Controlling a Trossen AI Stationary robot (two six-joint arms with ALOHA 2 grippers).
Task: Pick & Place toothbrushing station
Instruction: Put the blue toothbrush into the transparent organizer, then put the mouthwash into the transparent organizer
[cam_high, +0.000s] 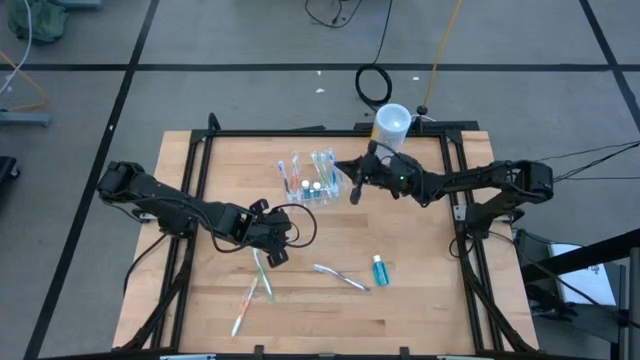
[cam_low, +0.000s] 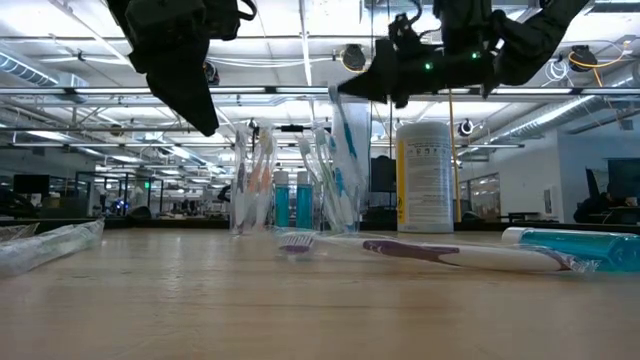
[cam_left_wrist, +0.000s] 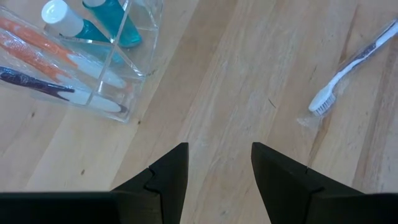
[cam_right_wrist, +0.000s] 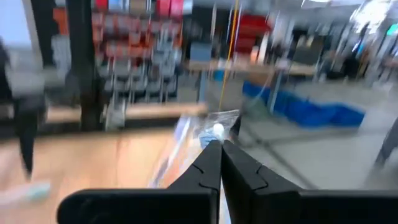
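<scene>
The clear holder (cam_high: 310, 182) stands on the wood at the table's far middle, with several wrapped toothbrushes and teal toothpaste tubes (cam_low: 303, 200) upright in it. My right gripper (cam_high: 354, 190) hovers level at the holder's right side, shut, its tips (cam_low: 345, 92) at the top of a wrapped toothbrush (cam_low: 345, 150) that stands in the holder. My left gripper (cam_high: 277, 243) hangs open above bare wood, nearer than the holder (cam_left_wrist: 93, 56), with nothing between its fingers (cam_left_wrist: 214, 165). A loose white toothbrush (cam_high: 340, 277) and a teal tube (cam_high: 379, 268) lie flat on the table. My right gripper has its shut fingertips (cam_right_wrist: 219, 149) right at the upper end of the clear wrapper (cam_right_wrist: 216, 127) of a toothbrush in the holder, coming level from the table's right. I cannot tell whether they touch or pinch it.
A tall white canister (cam_high: 392, 122) stands at the far right, just behind my right arm. Two more wrapped toothbrushes (cam_high: 262, 278) (cam_high: 243, 310) lie near the front left. A black frame rims the table (cam_high: 200, 200). Open wood lies at the near right.
</scene>
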